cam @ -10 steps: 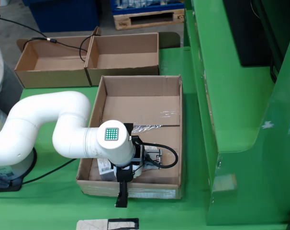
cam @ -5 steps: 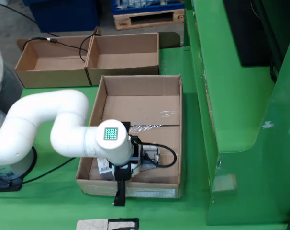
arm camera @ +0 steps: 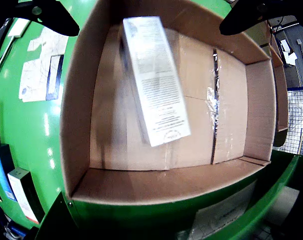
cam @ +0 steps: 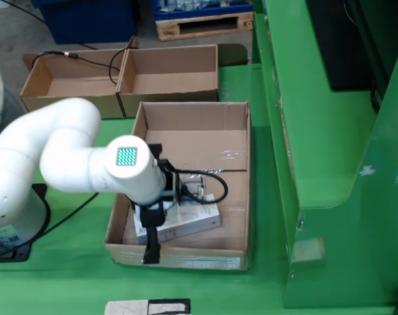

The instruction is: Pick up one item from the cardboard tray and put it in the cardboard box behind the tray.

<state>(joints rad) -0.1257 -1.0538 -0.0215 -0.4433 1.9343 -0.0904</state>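
A long white printed box [arm camera: 154, 80] lies flat on the floor of the cardboard tray [arm camera: 76, 125]. In the fixed view the same white box [cam: 186, 222] rests near the front wall of the tray [cam: 242, 197]. My gripper [arm camera: 149, 28] hangs above it, open: its two dark fingers [arm camera: 39, 15] show far apart in the top corners of the wrist view, with nothing between them. In the fixed view the black gripper shows beside the white wrist. Two empty cardboard boxes [cam: 169, 75] [cam: 71, 82] stand side by side behind the tray.
A tall green machine frame [cam: 317, 144] borders the tray on the right. A black cable [cam: 215, 184] loops off the wrist. Papers and small flat packs [arm camera: 39, 75] lie on the green table left of the tray in the wrist view. The arm base [cam: 8, 230] stands front left.
The arm's wrist has swung up and to the left in the fixed view, away from the tray's front wall. The white box, mostly covered before, now shows.
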